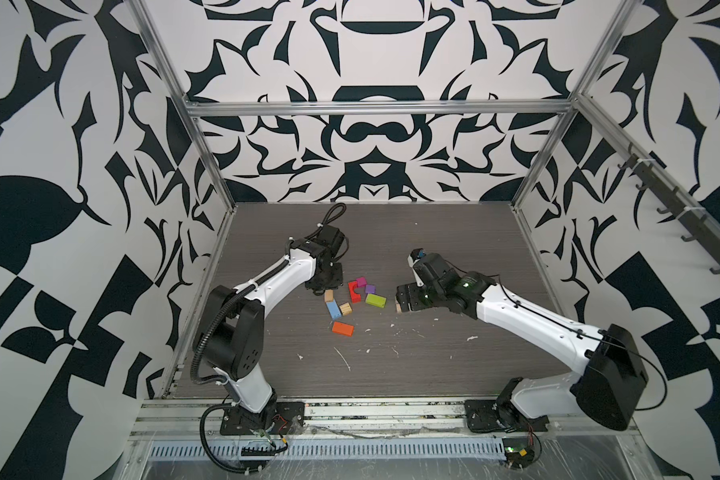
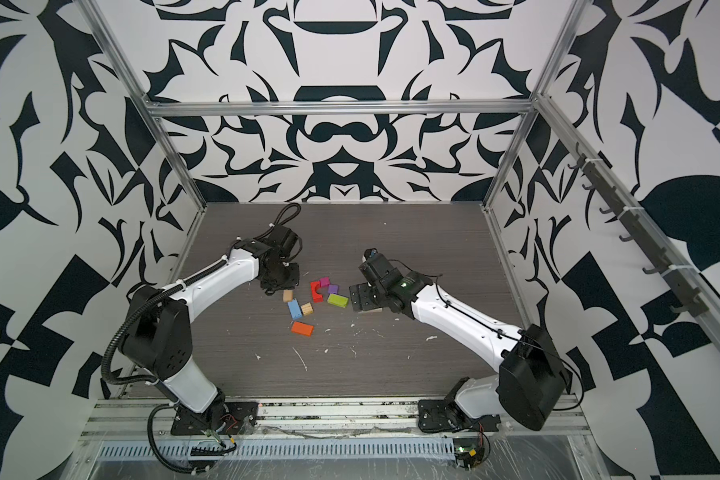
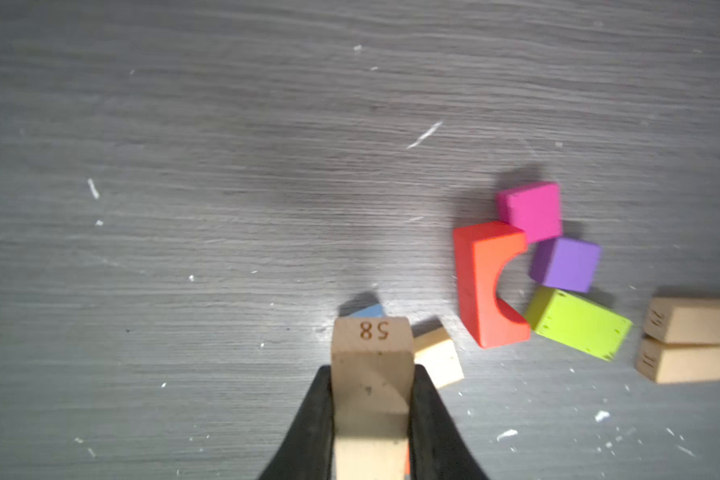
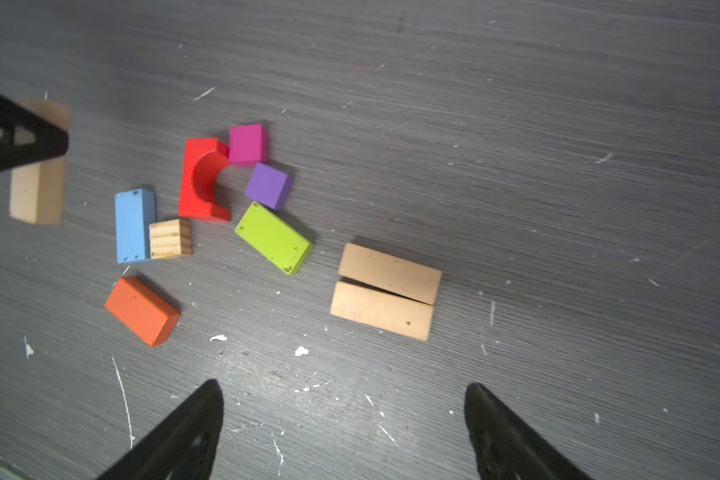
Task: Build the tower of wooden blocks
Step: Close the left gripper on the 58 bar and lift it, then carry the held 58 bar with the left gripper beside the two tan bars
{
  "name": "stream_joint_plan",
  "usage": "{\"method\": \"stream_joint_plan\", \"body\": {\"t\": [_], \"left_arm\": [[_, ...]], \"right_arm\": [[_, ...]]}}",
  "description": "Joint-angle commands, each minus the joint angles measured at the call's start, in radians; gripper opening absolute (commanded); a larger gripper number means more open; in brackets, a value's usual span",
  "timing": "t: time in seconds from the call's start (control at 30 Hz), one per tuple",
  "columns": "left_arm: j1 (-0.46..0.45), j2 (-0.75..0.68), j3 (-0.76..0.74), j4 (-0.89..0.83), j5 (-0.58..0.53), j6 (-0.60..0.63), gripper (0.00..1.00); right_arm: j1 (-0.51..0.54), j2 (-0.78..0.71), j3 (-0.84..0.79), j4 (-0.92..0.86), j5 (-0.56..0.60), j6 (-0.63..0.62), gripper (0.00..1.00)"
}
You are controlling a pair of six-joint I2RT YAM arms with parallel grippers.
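My left claw [image 3: 371, 374] is clamped on a tan plank [image 3: 371, 345] marked 58, left of the table's [image 1: 433, 365] middle, and the plank's end pokes out past the fingertips. Just right of it lie the loose pieces: blue block [image 4: 134, 224] touching the cube [image 4: 170, 239], orange block [image 4: 142, 311] nearer the front edge, then arch [image 4: 198, 183], magenta [image 4: 248, 144], purple [image 4: 268, 185] and lime [image 4: 273, 237]. Farther right my right claw [image 4: 345, 388] stands wide apart, empty, with two planks [image 4: 387, 291] lying flat, touching side by side, just ahead of its tips.
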Motion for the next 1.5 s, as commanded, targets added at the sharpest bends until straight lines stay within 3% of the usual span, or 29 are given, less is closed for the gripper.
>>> {"method": "stream_joint_plan", "body": {"t": [0.0, 0.43, 0.67, 1.13, 1.47], "left_arm": [[-0.063, -0.01, 0.059, -0.085, -0.016, 0.076, 0.07], [-0.323, 0.123, 0.194, -0.063, -0.125, 0.266, 0.06], [-0.421, 0.184, 0.201, 0.012, -0.146, 0.377, 0.02], [-0.581, 0.3, 0.262, 0.047, -0.127, 0.467, 0.01], [-0.649, 0.356, 0.296, 0.059, -0.095, 0.466, 0.01]], "right_arm": [[-0.042, -0.053, -0.026, -0.017, -0.032, -0.003, 0.94], [-0.281, -0.165, -0.136, -0.048, -0.227, 0.043, 0.95], [-0.435, -0.205, -0.177, -0.045, -0.422, 0.041, 0.95], [-0.716, -0.276, -0.224, -0.104, -0.479, 0.061, 0.94], [-0.81, -0.307, -0.252, -0.117, -0.46, 0.069, 0.95]]}}
